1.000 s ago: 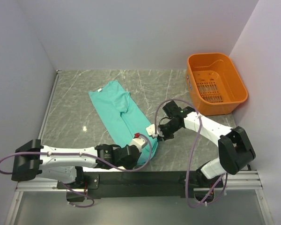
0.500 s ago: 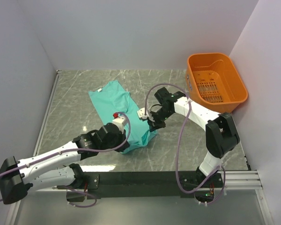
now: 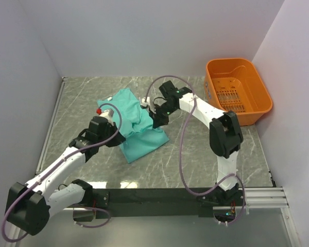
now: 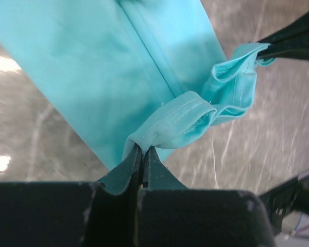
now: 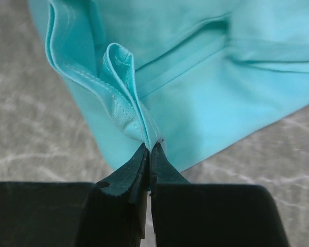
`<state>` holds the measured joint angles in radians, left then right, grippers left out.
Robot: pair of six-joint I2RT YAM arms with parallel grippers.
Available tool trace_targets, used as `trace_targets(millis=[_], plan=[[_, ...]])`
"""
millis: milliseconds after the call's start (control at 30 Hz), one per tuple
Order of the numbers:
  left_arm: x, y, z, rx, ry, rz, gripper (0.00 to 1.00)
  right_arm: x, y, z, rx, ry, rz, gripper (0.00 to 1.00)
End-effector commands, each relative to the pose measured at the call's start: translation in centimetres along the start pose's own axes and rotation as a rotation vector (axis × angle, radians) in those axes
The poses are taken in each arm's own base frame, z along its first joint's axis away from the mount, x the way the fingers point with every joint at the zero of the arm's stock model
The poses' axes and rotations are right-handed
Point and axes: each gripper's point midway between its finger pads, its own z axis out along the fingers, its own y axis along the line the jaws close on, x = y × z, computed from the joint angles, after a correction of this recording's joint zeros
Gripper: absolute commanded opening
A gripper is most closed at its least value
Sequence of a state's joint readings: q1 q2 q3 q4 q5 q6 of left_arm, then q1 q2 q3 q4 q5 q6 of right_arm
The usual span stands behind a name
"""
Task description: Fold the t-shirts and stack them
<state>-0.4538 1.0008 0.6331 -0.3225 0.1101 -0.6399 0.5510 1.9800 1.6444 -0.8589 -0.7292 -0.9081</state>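
One grey table (image 3: 195, 159) is bearing a teal t-shirt (image 3: 139, 136), lying partly doubled over left of centre. An orange basket (image 3: 238, 91) is sitting at the far right. The left gripper (image 4: 142, 152) and the right gripper (image 5: 150, 149) are each pinching the shirt's lifted hem between closed fingers.

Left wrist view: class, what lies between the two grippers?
A slack, folded run of the t-shirt's hem, pinched by the left gripper and the right gripper; the left wrist view shows it.
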Motion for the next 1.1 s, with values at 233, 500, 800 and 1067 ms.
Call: trace_targets(millis=[233, 500, 800, 1067], plan=[[-4.7, 3.3, 1.6, 0.002, -0.086, -0.105, 0.01, -4.7, -7.4, 1.9, 0.157, -0.037, 0.137, 0.0], [-6.1, 5.8, 2.6, -0.017, -0.104, -0.151, 0.01, -5.7, -9.6, 3.8, 0.214, -0.038, 0.176, 0.0], [-6.4, 6.8, 4.4, -0.024, -0.07, -0.158, 0.01, -5.6, -11.0, 4.0, 0.276, -0.034, 0.199, 0.0], [-6.9, 7.3, 5.0, -0.037, -0.071, -0.164, 0.01, -5.0, -11.8, 4.1, 0.316, -0.018, 0.226, 0.0]])
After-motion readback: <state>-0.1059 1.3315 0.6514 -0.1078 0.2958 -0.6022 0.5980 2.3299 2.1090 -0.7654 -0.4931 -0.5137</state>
